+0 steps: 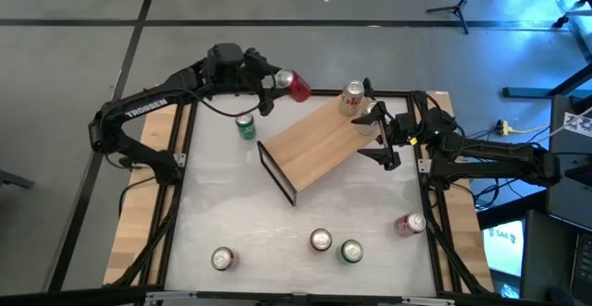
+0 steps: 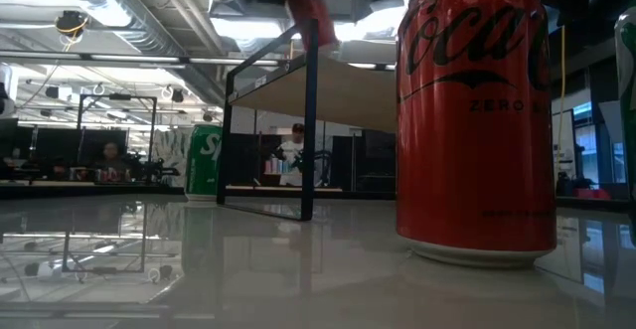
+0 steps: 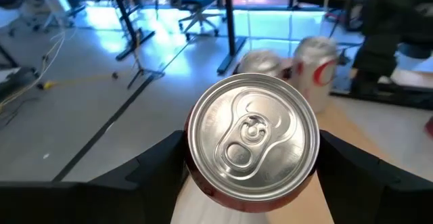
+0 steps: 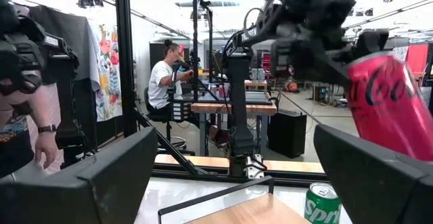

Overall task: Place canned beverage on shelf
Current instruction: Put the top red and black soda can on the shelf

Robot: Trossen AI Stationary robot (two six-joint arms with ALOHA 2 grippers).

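Red can (image 1: 298,85) clamped sideways in left end effector (image 1: 280,82), aloft beyond shelf (image 1: 319,145) far edge; best turned upright and lowered onto bare plank beside standing cans (image 1: 352,94); right end effector (image 1: 370,121) wide open, empty, beside the shelf

A red can (image 1: 298,85) lies tilted in the air at the 11 o'clock end of the angled light-wood shelf (image 1: 319,142).

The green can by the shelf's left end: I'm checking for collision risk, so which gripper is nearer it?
Left. The left gripper, holding a red can, is just beyond the green can; the right gripper is across the shelf.
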